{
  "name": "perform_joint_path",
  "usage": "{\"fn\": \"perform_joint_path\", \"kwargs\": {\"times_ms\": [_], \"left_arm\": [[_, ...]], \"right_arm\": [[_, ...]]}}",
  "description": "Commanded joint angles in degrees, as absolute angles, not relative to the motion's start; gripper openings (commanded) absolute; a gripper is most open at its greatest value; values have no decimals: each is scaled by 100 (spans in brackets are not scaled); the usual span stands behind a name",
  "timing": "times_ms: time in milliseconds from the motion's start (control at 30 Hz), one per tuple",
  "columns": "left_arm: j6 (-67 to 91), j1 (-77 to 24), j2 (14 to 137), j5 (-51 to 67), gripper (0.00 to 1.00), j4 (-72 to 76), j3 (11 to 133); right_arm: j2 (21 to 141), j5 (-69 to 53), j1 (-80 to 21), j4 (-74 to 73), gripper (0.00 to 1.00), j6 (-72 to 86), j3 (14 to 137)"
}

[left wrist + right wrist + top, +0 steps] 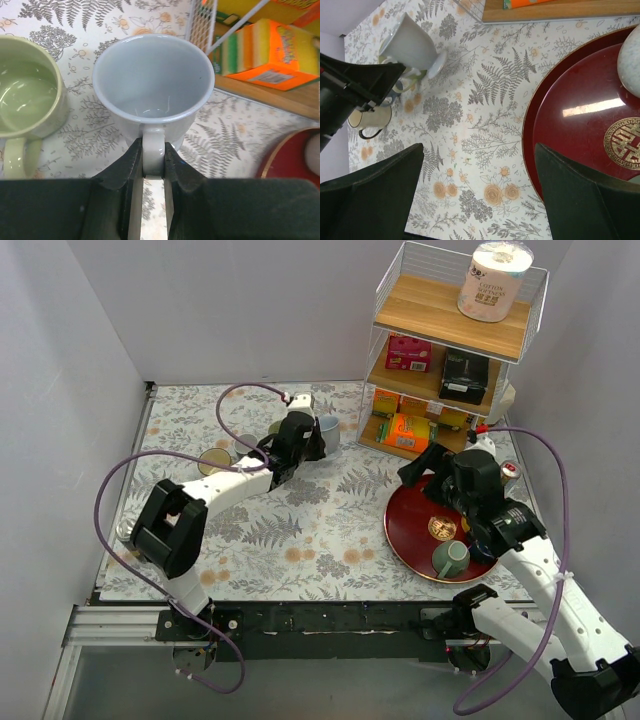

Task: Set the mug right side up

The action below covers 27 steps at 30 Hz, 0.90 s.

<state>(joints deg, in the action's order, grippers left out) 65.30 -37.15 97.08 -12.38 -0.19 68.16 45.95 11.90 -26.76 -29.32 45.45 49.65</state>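
the white mug (152, 85) is found near the far edge of the counter (300, 530), just left of the wire shelf (430, 302) that fills the far right corner. its handle (153, 142) is pinched between the fingers of the left claw (153, 160), which is closed down to the handle's thickness. the mouth is not faced downward: the bare inside is seen from the left wrist, and from the right wrist the body is shown tilted, base low and rim raised. the turn is therefore judged mostly done. whether the base is touching the counter cannot be told. what is left is judged to be levelling the mug, setting it on its base and letting the handle go.

room is tight there. a green mug (27, 95) is stood just beside the white one on the side away from the shelf, and the shelf's wire wall is close on the other side, so little sideways swing is allowed. open counter is offered toward the near edge. the right claw (477, 150) is held wide open and empty beside the rim of the red tray (410, 525), toward the right edge, well apart from the mug.
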Motion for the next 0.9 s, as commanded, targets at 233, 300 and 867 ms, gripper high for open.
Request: {"fn": "perform_joint_path", "kwargs": {"times_ms": [233, 300, 867], "left_arm": [[5178, -3700, 10371, -2188, 0, 1914, 6821], [5072, -3709, 10406, -2250, 0, 2082, 6654], [5071, -3727, 10925, -2206, 28, 2830, 6056]], "right_arm": [[4904, 809, -2672, -3305, 98, 4562, 5423], [4948, 826, -2672, -3348, 98, 4518, 5475], [5484, 326, -2277, -4006, 99, 4623, 5625]]}}
